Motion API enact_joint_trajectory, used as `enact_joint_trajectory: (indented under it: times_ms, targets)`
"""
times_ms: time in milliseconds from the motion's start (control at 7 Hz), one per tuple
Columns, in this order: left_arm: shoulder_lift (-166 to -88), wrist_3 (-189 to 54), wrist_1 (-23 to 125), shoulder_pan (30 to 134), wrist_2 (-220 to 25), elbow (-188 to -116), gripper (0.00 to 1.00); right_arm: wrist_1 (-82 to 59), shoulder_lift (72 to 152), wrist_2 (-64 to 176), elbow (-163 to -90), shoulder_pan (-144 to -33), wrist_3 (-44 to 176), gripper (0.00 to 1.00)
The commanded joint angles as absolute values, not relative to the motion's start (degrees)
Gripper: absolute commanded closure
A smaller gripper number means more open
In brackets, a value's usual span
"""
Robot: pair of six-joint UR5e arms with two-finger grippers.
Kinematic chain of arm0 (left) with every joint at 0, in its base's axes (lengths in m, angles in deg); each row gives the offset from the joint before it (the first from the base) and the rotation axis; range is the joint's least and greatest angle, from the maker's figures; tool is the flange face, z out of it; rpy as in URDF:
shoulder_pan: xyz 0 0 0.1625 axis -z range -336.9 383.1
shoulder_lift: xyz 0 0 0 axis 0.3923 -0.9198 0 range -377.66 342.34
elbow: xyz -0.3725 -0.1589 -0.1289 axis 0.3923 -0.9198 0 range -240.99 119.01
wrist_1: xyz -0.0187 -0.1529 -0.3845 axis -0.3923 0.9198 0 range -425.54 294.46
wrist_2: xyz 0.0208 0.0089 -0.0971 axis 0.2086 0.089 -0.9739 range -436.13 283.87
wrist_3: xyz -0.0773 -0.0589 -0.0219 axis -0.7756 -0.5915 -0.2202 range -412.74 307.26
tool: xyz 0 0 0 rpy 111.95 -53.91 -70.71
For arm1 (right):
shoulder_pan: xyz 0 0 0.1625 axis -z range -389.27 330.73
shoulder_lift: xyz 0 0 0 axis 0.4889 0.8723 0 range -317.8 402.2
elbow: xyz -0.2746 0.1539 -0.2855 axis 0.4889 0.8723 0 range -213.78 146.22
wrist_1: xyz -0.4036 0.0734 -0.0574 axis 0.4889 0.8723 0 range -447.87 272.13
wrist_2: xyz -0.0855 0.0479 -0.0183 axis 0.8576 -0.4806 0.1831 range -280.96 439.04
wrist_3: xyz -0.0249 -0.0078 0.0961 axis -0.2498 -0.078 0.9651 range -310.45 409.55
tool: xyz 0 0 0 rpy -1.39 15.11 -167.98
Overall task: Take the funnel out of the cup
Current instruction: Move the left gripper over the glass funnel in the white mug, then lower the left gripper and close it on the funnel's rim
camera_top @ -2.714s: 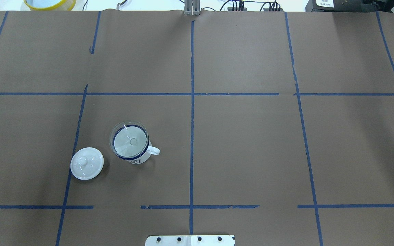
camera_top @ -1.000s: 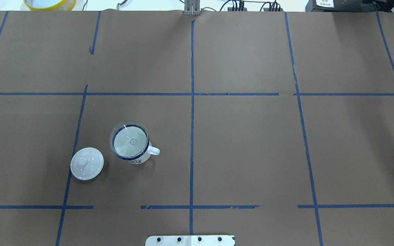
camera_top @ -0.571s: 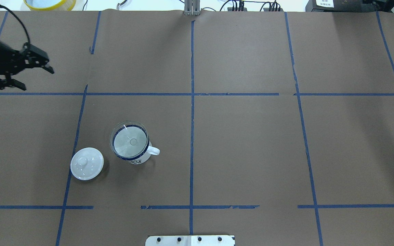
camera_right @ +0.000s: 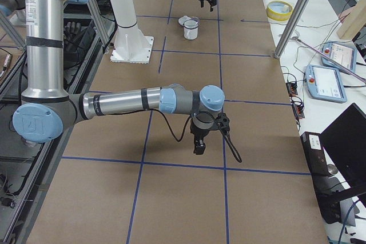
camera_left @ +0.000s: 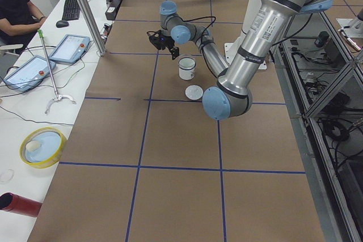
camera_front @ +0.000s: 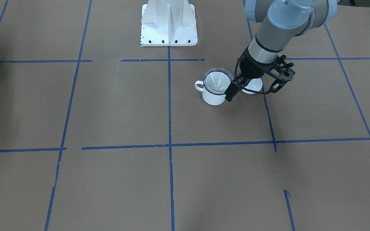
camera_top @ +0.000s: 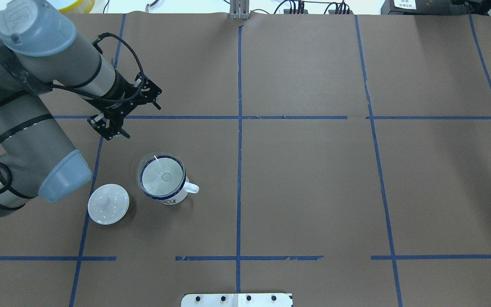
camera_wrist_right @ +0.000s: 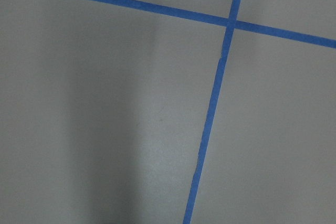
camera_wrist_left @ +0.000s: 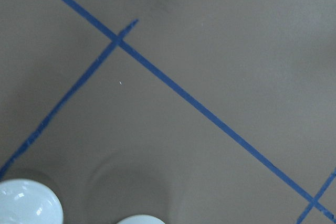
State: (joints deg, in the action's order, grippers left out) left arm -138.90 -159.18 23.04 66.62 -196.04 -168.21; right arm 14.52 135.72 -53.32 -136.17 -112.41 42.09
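The clear funnel [camera_top: 161,175] sits in the white, blue-rimmed cup [camera_top: 173,197], handle to the right. Both also show in the front view: funnel [camera_front: 217,80], cup [camera_front: 213,97]. My left gripper [camera_top: 142,122] is open and empty, hovering just beyond and left of the cup, apart from it. In the front view the left gripper [camera_front: 252,93] is beside the cup. A sliver of the cup's rim [camera_wrist_left: 140,220] shows at the left wrist view's bottom edge. My right gripper [camera_right: 199,141] shows only in the exterior right view, far from the cup. I cannot tell whether it is open or shut.
A round white lid with a knob [camera_top: 108,204] lies left of the cup, partly hidden behind the gripper in the front view [camera_front: 256,84]. The robot's base plate [camera_top: 237,299] is at the near edge. A yellow bowl [camera_top: 62,4] sits past the far left corner.
My left arm has come in from the left, and its open gripper has moved right and down toward the cup. Cup, funnel and lid have not moved.
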Motion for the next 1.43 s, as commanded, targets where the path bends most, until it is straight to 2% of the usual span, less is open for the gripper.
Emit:
enact_joint_trajectory:
  times_ms: [0,571,857,1000,1143,1286]
  targets:
    - [-142.0,-166.0,21.9,61.2,-192.3,-165.3,0.04,14.5,135.7,-53.3,-136.2,-112.4,42.2,0.00]
    - [-141.8,-167.0,21.3,57.8,-188.4,-163.8,0.11,14.5,135.7,-53.3,-136.2,-112.4,42.1,0.00]
    - [-141.8,-167.0,21.2,57.4,-188.3,-163.3,0.35,14.5,135.7,-53.3,-136.2,-112.4,42.2,0.00]
    - [-141.8,-167.1,21.2,57.4,-188.3,-163.4,0.58,14.5,135.7,-53.3,-136.2,-112.4,42.2,0.00]
    - [-141.8,-167.1,21.1,57.4,-188.4,-164.0,1.00,14.5,135.7,-53.3,-136.2,-112.4,42.1,0.00]
    - [-142.0,-167.0,20.2,57.4,-188.3,-164.3,1.00,14.5,135.7,-53.3,-136.2,-112.4,42.2,0.00]
